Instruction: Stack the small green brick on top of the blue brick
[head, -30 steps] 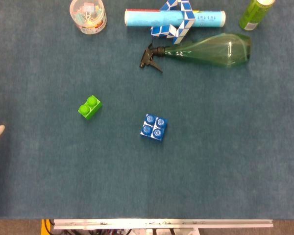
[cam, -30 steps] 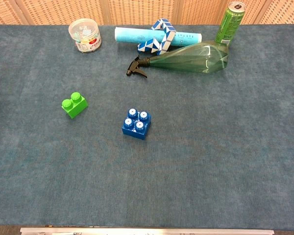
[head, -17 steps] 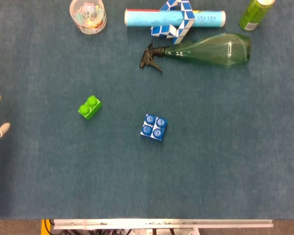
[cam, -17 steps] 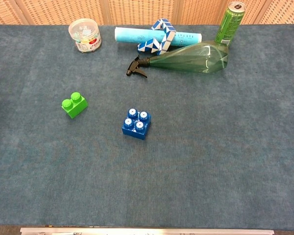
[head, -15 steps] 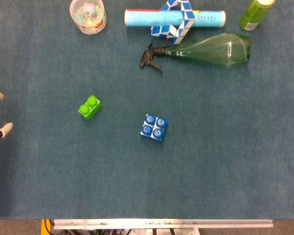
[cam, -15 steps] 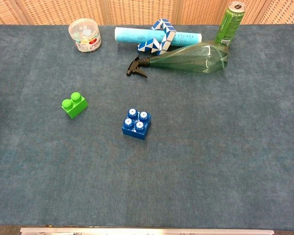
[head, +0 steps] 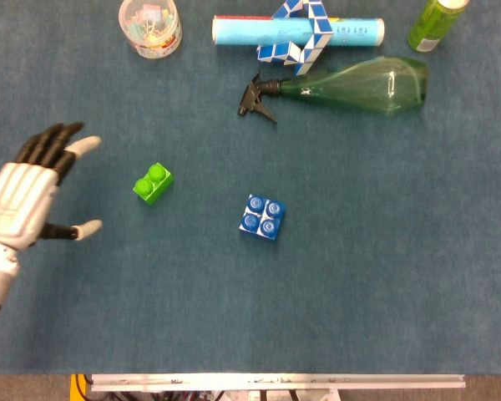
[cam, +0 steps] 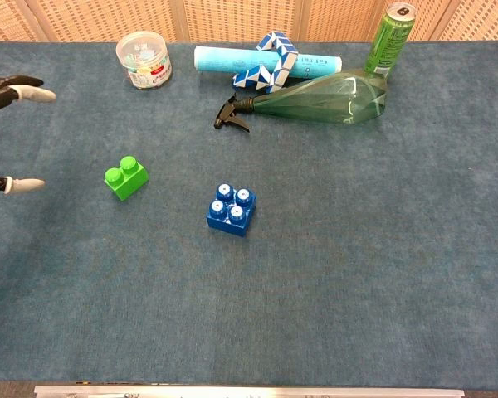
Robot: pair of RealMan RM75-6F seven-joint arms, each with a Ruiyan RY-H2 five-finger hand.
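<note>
The small green brick [head: 153, 183] [cam: 126, 177] lies on the blue cloth, left of centre. A blue brick [head: 262, 217] [cam: 231, 209] with white-ringed studs sits to its right and a little nearer me. My left hand [head: 32, 190] [cam: 8, 133] hovers left of the green brick, fingers spread wide, holding nothing and apart from the brick. In the chest view only its fingertips [cam: 26, 184] show at the left edge. My right hand shows in neither view.
At the far side stand a clear tub [head: 150, 26], a light-blue tube [head: 296, 32] under a blue-and-white twist puzzle [head: 296, 33], a green spray bottle [head: 351, 86] lying on its side, and a green can [head: 435, 22]. The table's front edge [head: 275, 382] runs along the bottom.
My left hand has come in from the left edge toward the green brick, from fingertips only to the whole hand in view. Both bricks have stayed put.
</note>
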